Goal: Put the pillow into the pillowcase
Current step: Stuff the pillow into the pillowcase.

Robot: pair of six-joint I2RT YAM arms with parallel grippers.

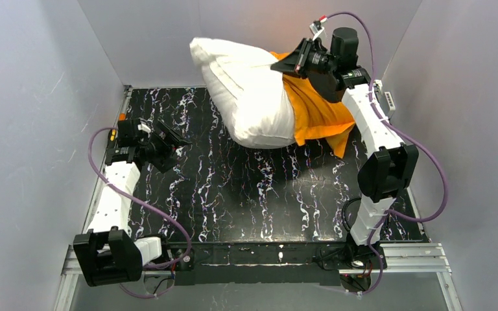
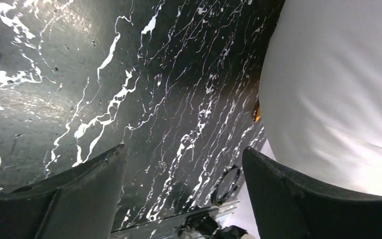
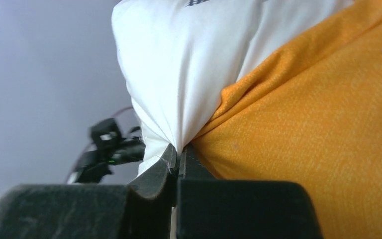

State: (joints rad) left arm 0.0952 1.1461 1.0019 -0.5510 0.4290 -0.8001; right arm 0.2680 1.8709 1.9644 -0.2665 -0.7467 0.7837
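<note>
The off-white pillow (image 1: 249, 91) hangs tilted at the back of the table, its lower end clear of the surface. Its right end sits inside the orange pillowcase (image 1: 318, 113), which droops to the right. My right gripper (image 1: 279, 65) is raised at the pillow's top right. In the right wrist view this gripper (image 3: 179, 149) is shut, pinching a fold of the pillow (image 3: 179, 64) right where the pillowcase (image 3: 318, 124) edge meets it. My left gripper (image 1: 172, 139) hovers low at the table's left, open and holding nothing (image 2: 184, 148). The pillow (image 2: 338, 89) fills the right of its view.
The black marbled table top (image 1: 233, 194) lies between grey enclosure walls (image 1: 32, 97). A metal rail (image 1: 402, 253) runs along the near edge by the arm bases. A purple cable (image 1: 438, 188) loops beside the right arm.
</note>
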